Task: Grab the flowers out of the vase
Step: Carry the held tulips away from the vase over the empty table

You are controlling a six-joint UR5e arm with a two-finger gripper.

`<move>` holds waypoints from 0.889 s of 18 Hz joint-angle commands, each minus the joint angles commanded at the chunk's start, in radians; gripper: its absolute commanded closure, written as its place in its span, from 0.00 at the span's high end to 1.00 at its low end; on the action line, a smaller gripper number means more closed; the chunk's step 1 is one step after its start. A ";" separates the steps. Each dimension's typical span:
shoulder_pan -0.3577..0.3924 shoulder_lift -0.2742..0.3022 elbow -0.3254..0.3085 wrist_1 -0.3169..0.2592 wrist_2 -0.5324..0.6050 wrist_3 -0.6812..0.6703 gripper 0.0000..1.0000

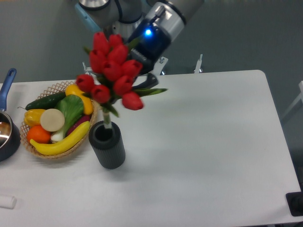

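The flowers [112,71], red tulips with green leaves, hang tilted above the vase [107,144], a dark ribbed cylinder standing on the white table. Their green stem [107,117] reaches down to the vase's mouth. My gripper [143,81] comes in from the upper right, right behind the blooms at their right side. Its fingers are mostly hidden by the tulips and seem closed on the bunch. A blue light glows on the wrist [148,32].
A wicker basket [60,86] of fruit and vegetables, with a banana [59,142] at its front, stands touching the vase's left side. A dark pan with a blue handle [6,85] is at the left edge. A small white object [6,202] lies at the front left.
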 joint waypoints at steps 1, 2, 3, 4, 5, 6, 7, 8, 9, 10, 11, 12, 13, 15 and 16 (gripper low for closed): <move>0.048 -0.002 -0.008 0.002 0.000 0.002 0.38; 0.091 -0.006 -0.011 0.009 0.000 0.012 0.38; 0.130 -0.011 -0.014 0.014 0.000 0.031 0.38; 0.161 -0.012 -0.015 0.015 -0.003 0.058 0.38; 0.187 -0.015 -0.015 0.014 -0.003 0.083 0.38; 0.215 -0.027 -0.017 0.015 -0.003 0.115 0.38; 0.241 -0.047 -0.017 0.017 -0.005 0.152 0.38; 0.253 -0.063 -0.017 0.017 -0.005 0.184 0.38; 0.272 -0.083 -0.019 0.017 -0.005 0.221 0.38; 0.283 -0.092 -0.019 0.017 -0.005 0.238 0.38; 0.283 -0.098 -0.019 0.021 -0.005 0.253 0.38; 0.281 -0.100 -0.019 0.021 -0.005 0.249 0.38; 0.278 -0.107 -0.020 0.021 -0.003 0.253 0.38; 0.277 -0.115 -0.022 0.023 -0.003 0.253 0.38; 0.274 -0.115 -0.025 0.023 -0.003 0.252 0.38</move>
